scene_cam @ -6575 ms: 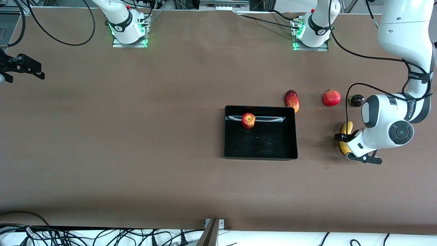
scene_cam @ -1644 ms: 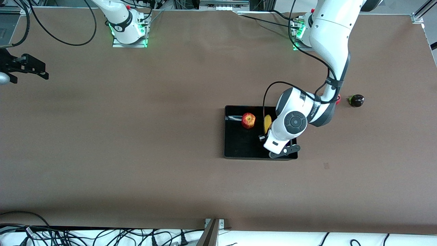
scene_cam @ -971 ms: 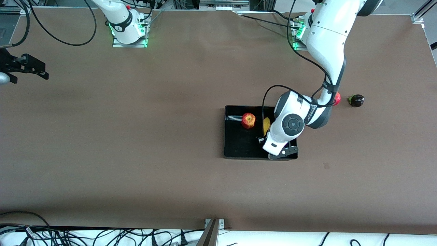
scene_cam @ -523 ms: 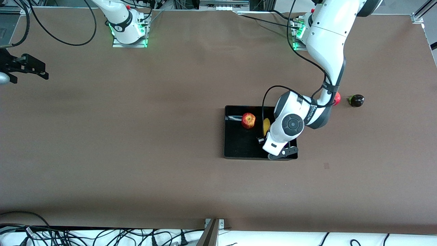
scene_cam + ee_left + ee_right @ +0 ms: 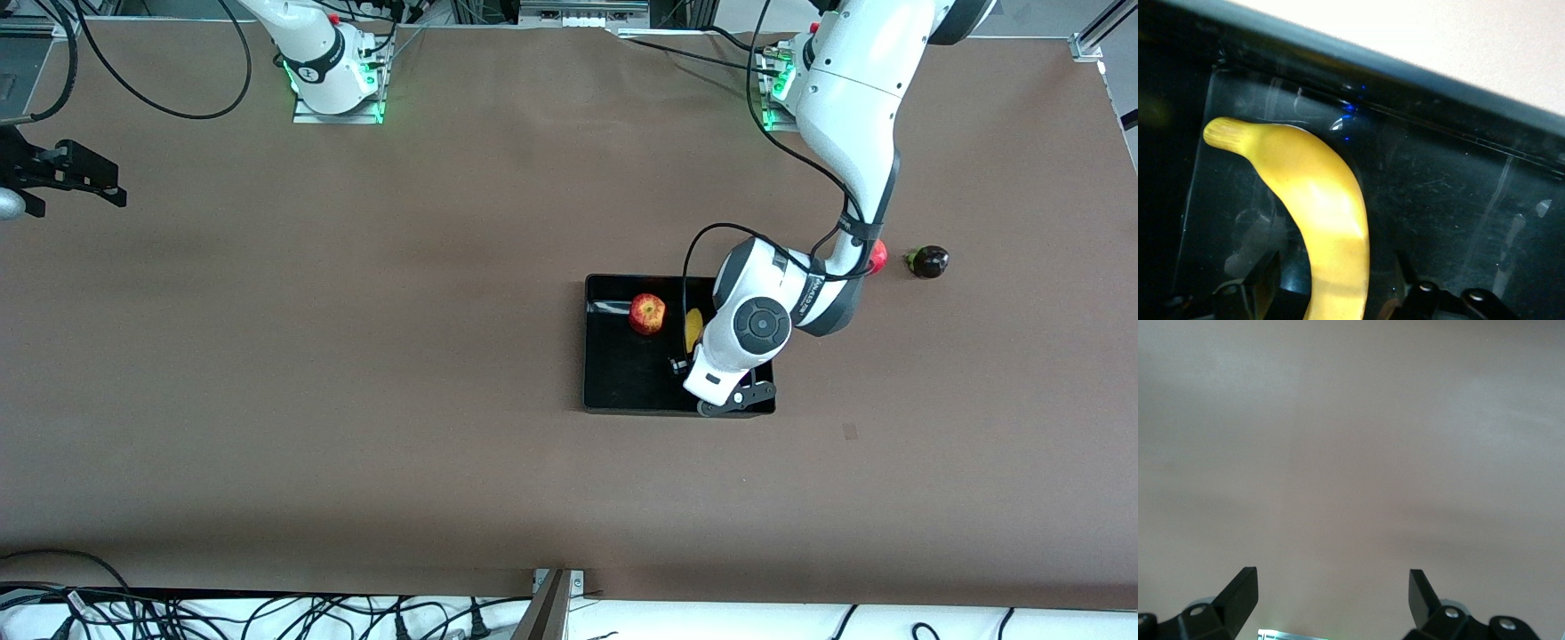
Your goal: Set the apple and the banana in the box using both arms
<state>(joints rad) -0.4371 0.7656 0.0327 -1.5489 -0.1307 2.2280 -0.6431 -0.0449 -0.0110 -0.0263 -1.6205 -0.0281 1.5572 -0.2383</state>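
Observation:
The black box (image 5: 590,348) holds the red apple (image 5: 647,313) near the wall closest to the robots' bases. The yellow banana (image 5: 692,327) lies on the box floor beside the apple, toward the left arm's end. My left gripper (image 5: 1335,275) is low inside the box and open, its fingers (image 5: 1262,280) astride the banana (image 5: 1318,200) with a gap on each side. In the front view the left hand (image 5: 711,378) covers most of the banana. My right gripper (image 5: 1331,583) is open with nothing in it, waiting over bare table at the right arm's end (image 5: 93,182).
A red pomegranate (image 5: 878,257), mostly covered by the left arm, and a small dark fruit (image 5: 929,261) lie toward the left arm's end from the box. The left forearm (image 5: 853,133) slants over the table above them. Cables run along the front edge (image 5: 267,613).
The left gripper's fingers have spread apart and let go of the banana, which now rests in the box. The left arm has moved across to the box and a little down; the right arm has stayed still.

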